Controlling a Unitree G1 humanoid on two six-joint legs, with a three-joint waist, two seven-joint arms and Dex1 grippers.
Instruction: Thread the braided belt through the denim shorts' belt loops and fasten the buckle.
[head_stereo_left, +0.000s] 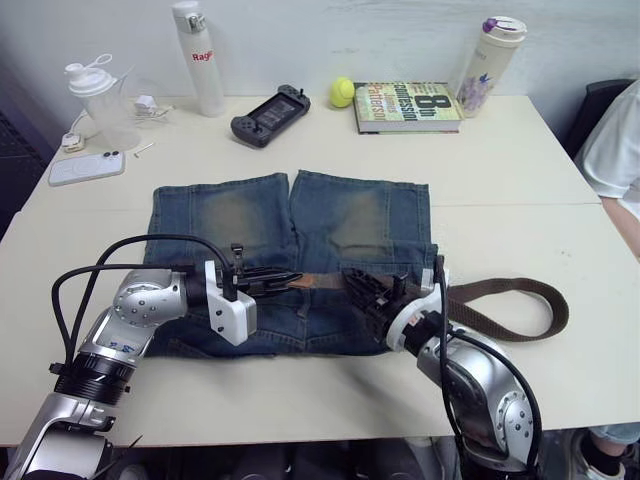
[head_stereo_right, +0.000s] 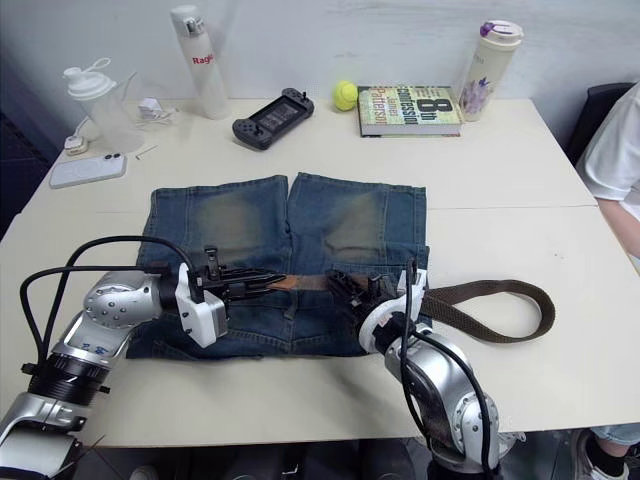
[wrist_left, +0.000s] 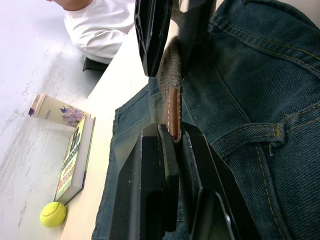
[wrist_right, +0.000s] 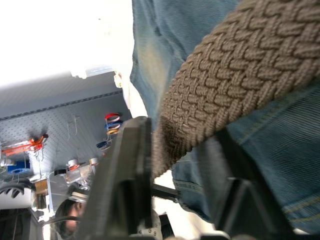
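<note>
Belt (head_stereo_left: 505, 300) lay along the waistband of the shorts (head_stereo_left: 290, 255), which were spread flat mid-table (head_stereo_left: 300, 150), legs pointing away from the robot. Its leather-tipped end (wrist_left: 173, 112) sat near the waistband's centre; the rest trailed off the shorts' right edge and looped back on the tabletop. Buckle: couldn't pick it out.

Left gripper (head_stereo_left: 275, 281) reached in from the shorts' left side, fingers clamped on the leather tip; the left wrist view showed the tip pinched between them. Right gripper (head_stereo_left: 372, 289) worked from the shorts' right side, fingers closed around the braided strap, with the weave sitting between them in the right wrist view.

Step, my read: mid-threading. Strap was fed along the right half of the waistband, left half not yet done. Couldn't confirm which loops it had actually passed under; none resolved clearly.

Next move probably needs:
- left pulls the tip toward the shorts' left side, low and flat to the denim
- right feeds slack, doesn't fight the pull
- tip must go under the next loop, not over it

Risk: the waistband bunching or the shorts sliding, since nothing pinned them.
</note>
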